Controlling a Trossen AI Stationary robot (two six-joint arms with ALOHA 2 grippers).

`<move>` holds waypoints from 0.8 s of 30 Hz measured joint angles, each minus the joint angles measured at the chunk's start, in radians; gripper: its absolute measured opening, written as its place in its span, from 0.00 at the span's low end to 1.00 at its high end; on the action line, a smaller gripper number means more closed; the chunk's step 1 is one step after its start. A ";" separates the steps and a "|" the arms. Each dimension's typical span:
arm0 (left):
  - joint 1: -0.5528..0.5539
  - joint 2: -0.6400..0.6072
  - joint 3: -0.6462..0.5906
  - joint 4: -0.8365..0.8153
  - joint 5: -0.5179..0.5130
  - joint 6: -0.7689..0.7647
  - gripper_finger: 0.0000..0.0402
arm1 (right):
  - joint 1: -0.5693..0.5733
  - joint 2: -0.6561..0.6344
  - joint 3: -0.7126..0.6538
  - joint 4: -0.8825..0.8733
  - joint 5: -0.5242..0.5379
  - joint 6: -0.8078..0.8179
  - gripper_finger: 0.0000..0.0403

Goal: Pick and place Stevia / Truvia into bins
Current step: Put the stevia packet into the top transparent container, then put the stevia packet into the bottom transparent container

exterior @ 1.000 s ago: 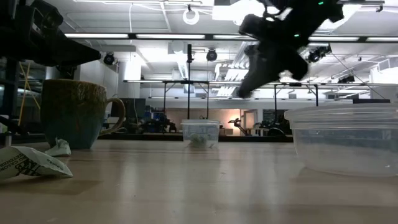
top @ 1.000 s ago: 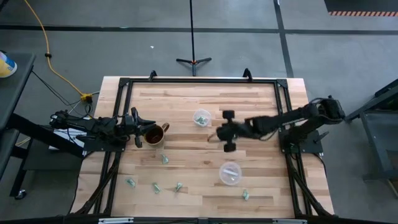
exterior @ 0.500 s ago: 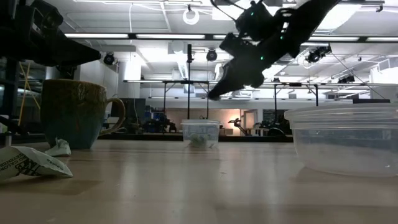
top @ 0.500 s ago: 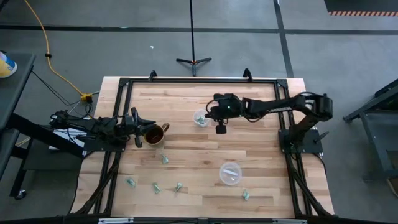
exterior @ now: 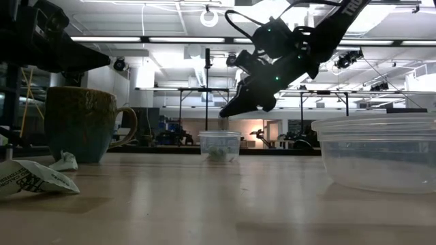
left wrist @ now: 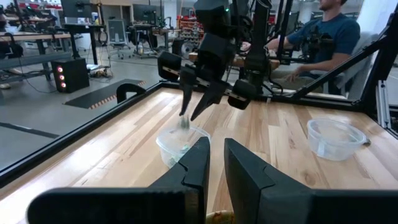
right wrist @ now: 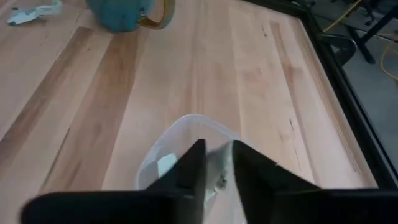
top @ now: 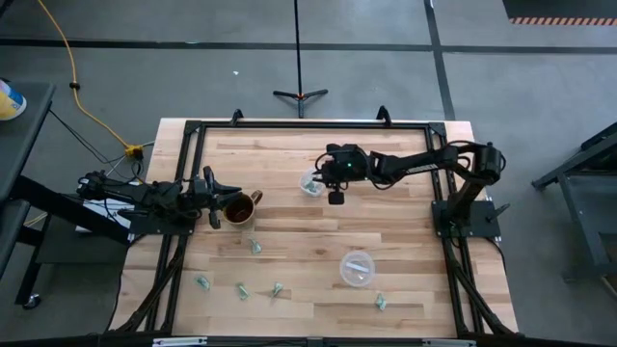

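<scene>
My right gripper (top: 321,179) hovers over the far clear cup (top: 310,181), opening to release a small pale Stevia packet (left wrist: 185,122) just above the cup's rim (left wrist: 163,137). Other packets lie inside that cup (exterior: 218,152). Several more lie flat on the near half of the table (top: 255,247) (top: 243,289) (top: 380,302). The second clear cup (top: 357,268) stands near the table's near right. My left gripper (left wrist: 216,144) waits by the brown-gold mug (top: 237,207) at the table's left, fingers a narrow gap apart, holding nothing. My right gripper is letting the packet go from between its two fingertips (left wrist: 196,111), which slant down from the table's right. The packet is below the tips, just above the far cup's opening.
The mug stands left of the far cup. Black frame rails (top: 308,125) run along the table's edges. Bare wood (top: 386,231) lies between the two cups. A person (left wrist: 329,37) sits beyond the table's right side.
My right gripper has carried the packet from above the table's middle toward the far left, ending over the far cup. It has kept about the same height. The left arm has kept still.
</scene>
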 joint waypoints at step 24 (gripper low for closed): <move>0.000 0.000 0.000 0.000 0.000 0.000 0.21 | 0.574 -0.438 0.000 -0.362 0.410 0.302 0.49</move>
